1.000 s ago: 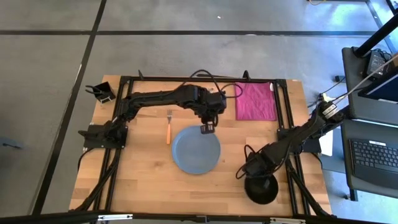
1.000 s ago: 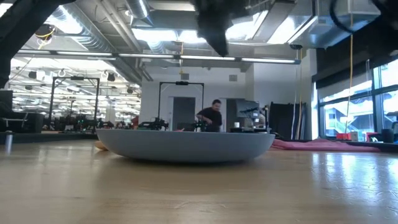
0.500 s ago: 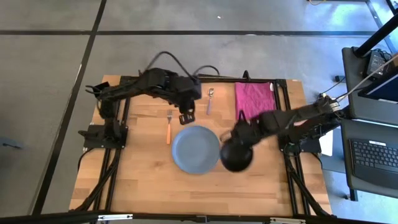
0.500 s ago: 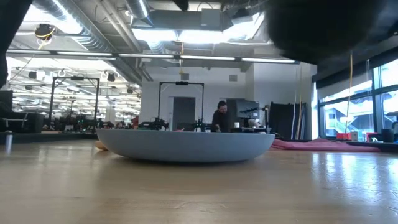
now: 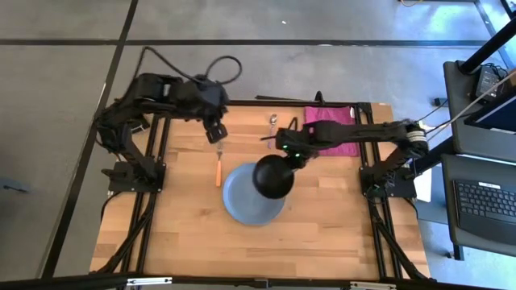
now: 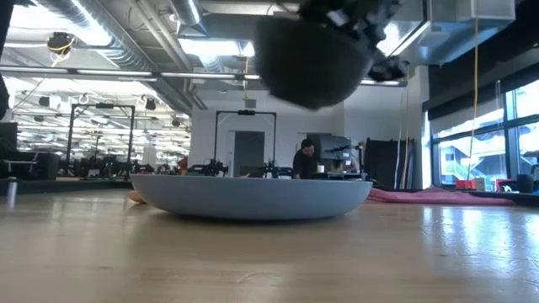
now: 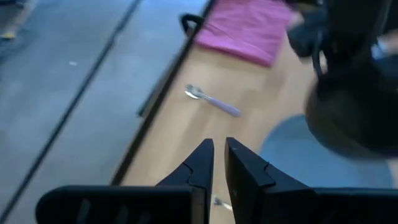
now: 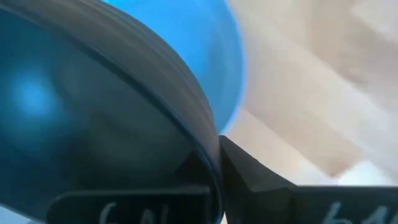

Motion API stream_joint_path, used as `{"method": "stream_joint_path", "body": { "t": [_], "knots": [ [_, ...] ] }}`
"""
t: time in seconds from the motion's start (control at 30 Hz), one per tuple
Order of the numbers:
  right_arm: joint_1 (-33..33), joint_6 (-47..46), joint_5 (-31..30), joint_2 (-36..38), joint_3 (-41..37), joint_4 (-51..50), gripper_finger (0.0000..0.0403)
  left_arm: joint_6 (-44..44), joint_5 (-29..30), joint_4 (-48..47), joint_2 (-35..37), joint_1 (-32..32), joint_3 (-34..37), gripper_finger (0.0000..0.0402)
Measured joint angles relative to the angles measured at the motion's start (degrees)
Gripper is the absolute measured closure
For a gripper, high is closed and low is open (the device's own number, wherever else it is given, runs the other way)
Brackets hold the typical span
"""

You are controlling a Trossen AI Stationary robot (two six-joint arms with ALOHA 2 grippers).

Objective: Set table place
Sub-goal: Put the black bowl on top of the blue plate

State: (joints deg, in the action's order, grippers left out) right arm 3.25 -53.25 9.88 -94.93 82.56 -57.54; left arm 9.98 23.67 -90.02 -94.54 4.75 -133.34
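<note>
The round grey-blue plate (image 5: 242, 203) lies flat on the table (image 5: 185, 234). The orange-handled fork (image 5: 218, 167) lies left of it. The purple-handled spoon (image 5: 271, 130) lies beyond it and also shows in the left wrist view (image 7: 214, 102). My right gripper (image 5: 289, 153) is shut on the black bowl (image 5: 274, 177), held in the air over the plate's far right part. The low view shows the bowl (image 6: 313, 59) well above the plate (image 6: 253, 195). My left gripper (image 5: 216, 133) is shut and empty, above the table beyond the fork; its fingers (image 7: 216, 163) point toward the spoon. My right gripper pinches the bowl's rim (image 8: 210, 146) on the side toward the table's far right, one finger (image 8: 252, 177) outside the wall and the other on the inner side. The bowl is lifted clear and hangs over the plate, somewhat tilted.
A magenta cloth (image 5: 330, 129) lies at the far right, partly under my right arm. A small black holder (image 5: 129, 119) sits at the far left corner. Bare wood lies near of the plate. A person stands far off in the room (image 6: 305, 160).
My right gripper has carried the black bowl up from the table's near right corner, toward the left and far side, to a place over the plate. My left gripper has drawn back from the plate's far edge toward the far left.
</note>
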Motion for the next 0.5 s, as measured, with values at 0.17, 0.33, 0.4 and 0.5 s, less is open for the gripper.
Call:
{"method": "stream_joint_path", "body": {
  "t": [0.17, 0.33, 0.4, 0.5],
  "knots": [
    [-0.04, -1.98, 4.75, -6.74, 0.00, 8.88, 0.0391, -1.96, 4.74, 0.00, 2.33, 0.00, 0.04, 0.0369],
    [-0.04, -1.56, 7.58, -12.55, 0.00, 11.49, 0.0390, -3.18, 5.98, 0.00, 2.83, 0.00, 0.04, 0.0369],
    [-0.37, -0.23, 8.36, -14.05, 0.00, 11.34, 0.0390, -4.48, 5.95, 0.00, 2.84, 0.00, 0.04, 0.0369],
    [-1.02, 1.34, 7.56, -15.25, 0.00, 11.74, 0.0394, -6.52, 5.97, 0.00, 2.97, 0.00, 0.04, 0.0369]
  ]
}}
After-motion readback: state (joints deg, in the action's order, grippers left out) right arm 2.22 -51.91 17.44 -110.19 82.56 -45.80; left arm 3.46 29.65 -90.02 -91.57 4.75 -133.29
